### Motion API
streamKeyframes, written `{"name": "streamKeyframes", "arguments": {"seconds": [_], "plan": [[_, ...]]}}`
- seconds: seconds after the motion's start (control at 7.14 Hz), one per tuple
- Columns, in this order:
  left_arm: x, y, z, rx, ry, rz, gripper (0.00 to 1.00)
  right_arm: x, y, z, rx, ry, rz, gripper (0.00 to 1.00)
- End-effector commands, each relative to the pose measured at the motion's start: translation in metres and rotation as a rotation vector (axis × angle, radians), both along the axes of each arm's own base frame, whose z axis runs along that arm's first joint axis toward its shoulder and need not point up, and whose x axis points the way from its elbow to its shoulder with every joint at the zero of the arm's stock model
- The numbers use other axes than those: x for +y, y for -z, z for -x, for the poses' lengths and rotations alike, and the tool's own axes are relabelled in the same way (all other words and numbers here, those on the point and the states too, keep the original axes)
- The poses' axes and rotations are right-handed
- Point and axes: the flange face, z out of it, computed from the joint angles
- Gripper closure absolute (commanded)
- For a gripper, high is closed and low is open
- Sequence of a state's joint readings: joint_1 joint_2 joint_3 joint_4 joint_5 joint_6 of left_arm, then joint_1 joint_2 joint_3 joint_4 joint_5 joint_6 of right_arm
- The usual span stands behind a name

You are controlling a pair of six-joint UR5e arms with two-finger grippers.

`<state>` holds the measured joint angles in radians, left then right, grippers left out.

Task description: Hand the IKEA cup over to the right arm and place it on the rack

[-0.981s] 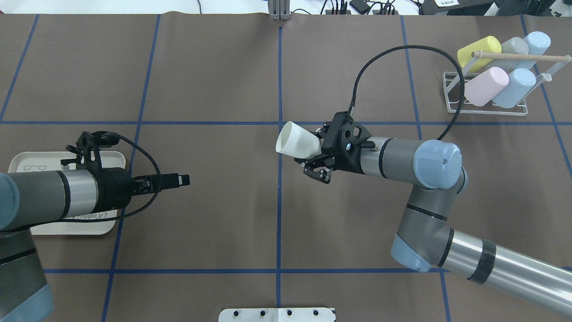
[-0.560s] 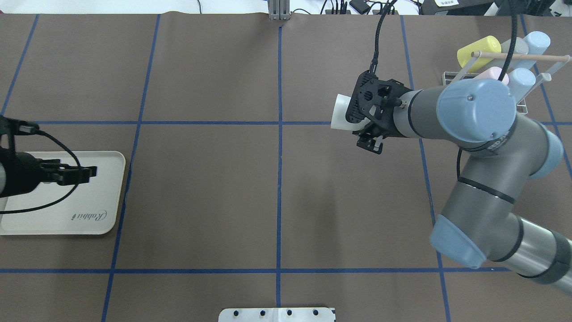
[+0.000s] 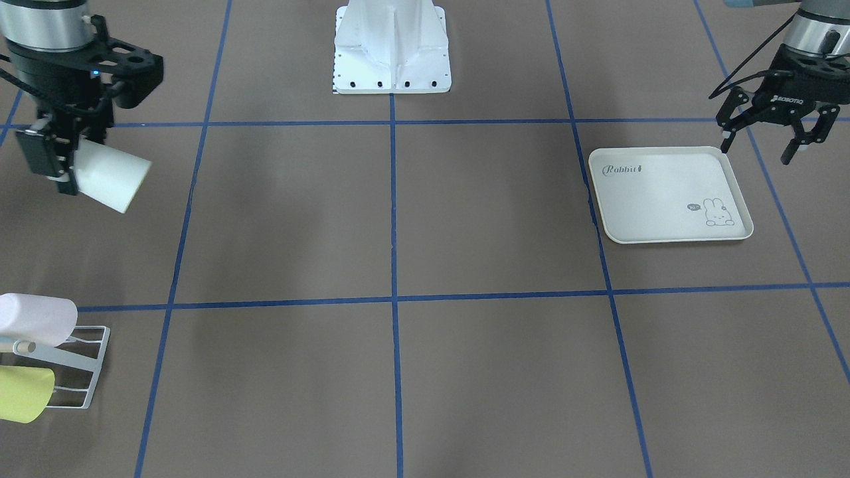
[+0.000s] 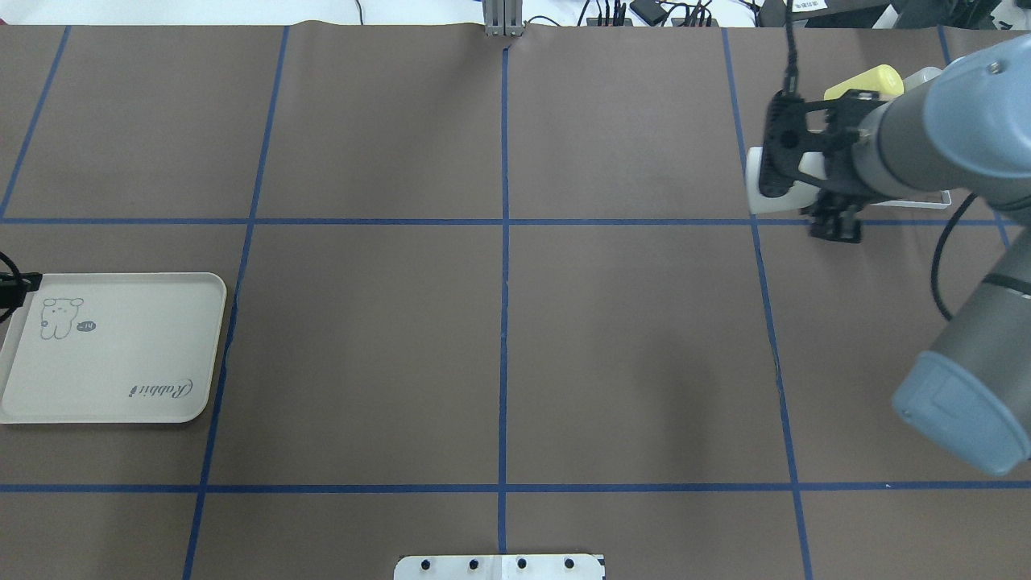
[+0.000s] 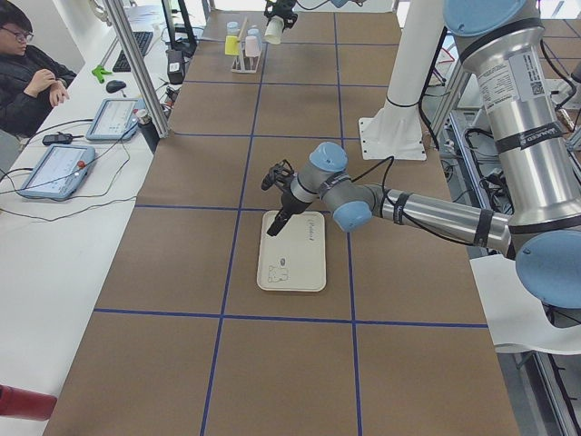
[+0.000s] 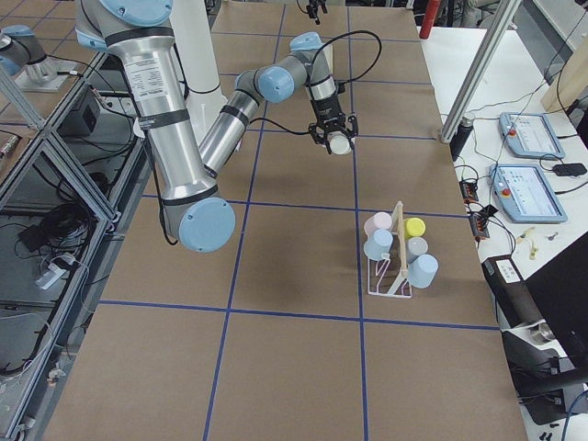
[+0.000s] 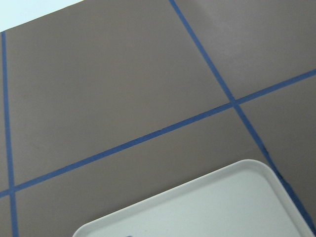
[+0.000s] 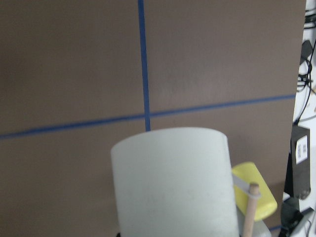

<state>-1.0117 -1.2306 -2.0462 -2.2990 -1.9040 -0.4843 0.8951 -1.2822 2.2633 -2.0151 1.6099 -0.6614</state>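
**Nearly at the rack, but the cup's mouth points mostly down**

The white IKEA cup (image 3: 109, 178) is off the bench (image 4: 362, 362), clamped by its base end in the right pincer (image 3: 66, 169). The handover part of the task looks done, and placing is what remains.

The relation that matters is between cup and rack (image 6: 381, 276). The cup points steeply down. Its long axis runs out from the pincer with the open end mostly down toward the table, while the rack sits to the robot's right and somewhat farther out from the base.

In the right wrist view the rack's wooden rod (image 8: 252, 212) and a yellow cup (image 8: 254, 192) already on it show just beside the held cup, at the lower right. The side view shows several pastel cups slanted on the rack. I cannot tell from these pictures which prong is free.

As I judge it, the wrist must tilt the cup so its mouth meets a slanted prong. The rod and the neighbouring cups are the things most likely to be knocked.

The left pincer (image 3: 757, 149) hangs with its jaws spread and nothing in them, beside the far corner of the rabbit-printed tray (image 3: 651, 206). It is well apart from the rack, so the right arm (image 4: 926, 153) is plainly the nearer one.
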Motion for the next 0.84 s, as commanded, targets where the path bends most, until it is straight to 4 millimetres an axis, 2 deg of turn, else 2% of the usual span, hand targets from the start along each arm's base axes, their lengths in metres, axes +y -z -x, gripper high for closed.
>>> {"name": "streamKeyframes", "arguments": {"seconds": [0.0, 0.28, 0.42, 0.7], "plan": [[-0.001, -0.005, 0.007, 0.006, -0.010, 0.005, 0.00, -0.010, -0.041, -0.047, 0.429, 0.028, -0.030, 0.82], [-0.003, -0.002, 0.006, 0.013, -0.008, 0.003, 0.00, -0.013, -0.105, -0.052, 0.579, 0.072, 0.049, 0.82], [-0.003, -0.001, 0.005, 0.014, -0.007, 0.002, 0.00, -0.026, -0.122, -0.049, 0.658, 0.062, 0.054, 0.83], [-0.004, -0.002, 0.005, 0.015, -0.006, 0.004, 0.00, -0.054, -0.160, -0.038, 0.701, 0.065, 0.015, 0.86]]}}
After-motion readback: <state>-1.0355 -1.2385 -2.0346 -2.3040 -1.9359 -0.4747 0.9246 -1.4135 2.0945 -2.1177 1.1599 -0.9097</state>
